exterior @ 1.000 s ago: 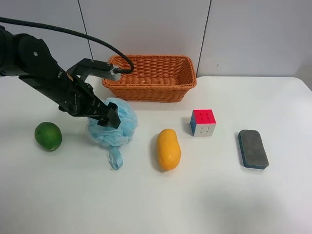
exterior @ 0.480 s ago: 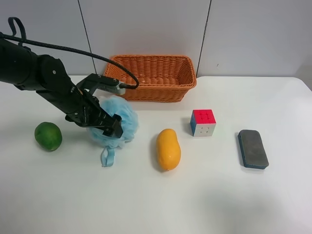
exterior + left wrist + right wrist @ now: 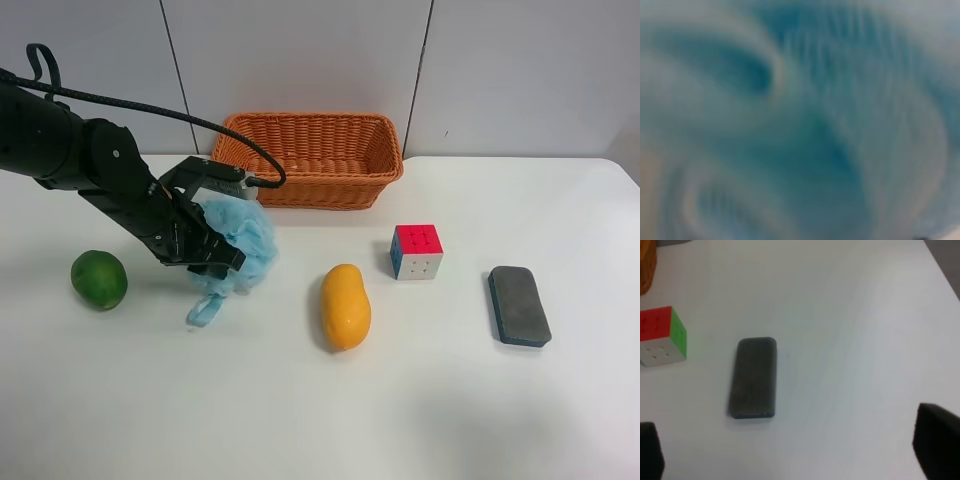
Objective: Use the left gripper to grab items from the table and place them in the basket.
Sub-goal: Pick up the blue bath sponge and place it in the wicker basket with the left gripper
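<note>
The left gripper (image 3: 215, 255) is clamped on the light-blue bath pouf (image 3: 247, 232), its black jaws sunk into the mesh. The left wrist camera confirms the hold, showing only blurred blue folds of the pouf (image 3: 805, 125) right up against the lens. The pouf is a fluffy, ruffled ball, and its flat ribbon loop (image 3: 204, 310) dangles at 7 o'clock beneath it. I cannot tell whether the loop touches the table (image 3: 400, 420). A black cable arcs over the arm. Any lettering on the arm is too small for me to read.

Taking the high view as a clock face centred on the pouf:

- The woven orange-brown basket (image 3: 300, 188) stands near at 1 o'clock.
- The round green fruit (image 3: 99, 279) lies between 8 and 9 o'clock.
- The yellow-orange mango (image 3: 345, 306) lies at 4 o'clock.
- The puzzle cube (image 3: 417, 251) sits at 3 o'clock, with a red top and a white face showing.
- The grey-blue eraser (image 3: 518, 305) lies just past 3 o'clock and farthest out.

All four are well apart from each other.

The right gripper (image 3: 792, 447) hangs off to the side of the eraser with its fingers spread wide around nothing.
</note>
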Motion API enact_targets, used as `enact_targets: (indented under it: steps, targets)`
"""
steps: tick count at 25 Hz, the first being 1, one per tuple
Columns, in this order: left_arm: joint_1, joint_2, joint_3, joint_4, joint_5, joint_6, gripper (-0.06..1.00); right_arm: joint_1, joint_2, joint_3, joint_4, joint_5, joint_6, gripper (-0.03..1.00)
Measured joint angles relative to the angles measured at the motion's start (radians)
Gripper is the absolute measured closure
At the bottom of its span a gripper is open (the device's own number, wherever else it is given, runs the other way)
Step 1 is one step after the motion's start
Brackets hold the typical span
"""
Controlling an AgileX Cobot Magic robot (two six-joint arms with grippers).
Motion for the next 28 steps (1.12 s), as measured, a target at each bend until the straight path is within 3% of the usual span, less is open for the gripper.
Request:
enact_targets:
  steps: [2,20,28]
  targets:
    - [0.0,0.0,0.0,0.0,-0.005,0.0,0.83,0.0,0.0,0.0,0.0,0.0,0.0,-0.02]
    - [0.0,0.0,0.0,0.0,-0.003,0.0,0.83,0.0,0.0,0.0,0.0,0.0,0.0,-0.02]
    - [0.0,-0.088,0.0,0.0,0.037,0.0,0.83,0.0,0.0,0.0,0.0,0.0,0.0,-0.02]
